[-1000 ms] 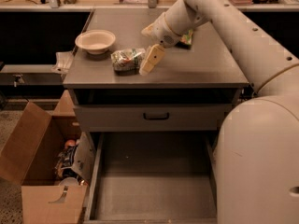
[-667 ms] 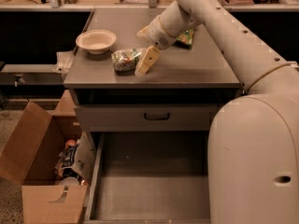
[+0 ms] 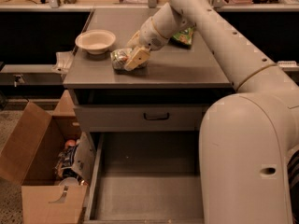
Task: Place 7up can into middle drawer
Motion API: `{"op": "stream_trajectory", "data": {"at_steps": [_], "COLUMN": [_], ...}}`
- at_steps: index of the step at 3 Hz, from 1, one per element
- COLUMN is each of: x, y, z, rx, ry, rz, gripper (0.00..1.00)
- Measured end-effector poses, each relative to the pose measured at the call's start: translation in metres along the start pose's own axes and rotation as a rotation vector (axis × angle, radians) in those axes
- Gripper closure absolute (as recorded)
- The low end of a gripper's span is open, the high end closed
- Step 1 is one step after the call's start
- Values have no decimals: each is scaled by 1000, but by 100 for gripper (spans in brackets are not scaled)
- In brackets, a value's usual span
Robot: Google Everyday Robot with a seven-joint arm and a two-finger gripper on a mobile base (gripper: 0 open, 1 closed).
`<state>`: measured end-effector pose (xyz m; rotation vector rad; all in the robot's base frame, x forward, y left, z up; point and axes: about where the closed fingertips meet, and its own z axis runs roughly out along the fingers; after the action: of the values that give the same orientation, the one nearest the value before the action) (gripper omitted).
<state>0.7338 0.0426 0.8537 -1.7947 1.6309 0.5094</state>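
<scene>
7up can point(image 3: 119, 59) at the claw point(image 3: 133, 59) on countertop point(image 3: 187, 65)

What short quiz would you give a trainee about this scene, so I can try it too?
1. True or false: the 7up can already lies in the middle drawer.
2. Pick one. The gripper is: A) down at the can on the cabinet top; B) inside the drawer; C) raised high above everything.
3. Short answer: which round dish stands on the top near the can?

Key:
1. False. The can lies on its side on the cabinet top, and the open drawer holds nothing.
2. A.
3. The cream bowl.
</scene>
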Motion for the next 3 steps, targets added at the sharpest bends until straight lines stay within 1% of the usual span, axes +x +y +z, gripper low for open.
{"op": "stream_trajectory", "data": {"at_steps": [1,2,3], "x": [-9,-24,-52], "y": [8,19,57], "z": [2,-26,-86], "rx": [-13,44,154], "ry": [-10,-25,-43], "rz": [-15,-41,-32], "gripper": [64,86,100]}}
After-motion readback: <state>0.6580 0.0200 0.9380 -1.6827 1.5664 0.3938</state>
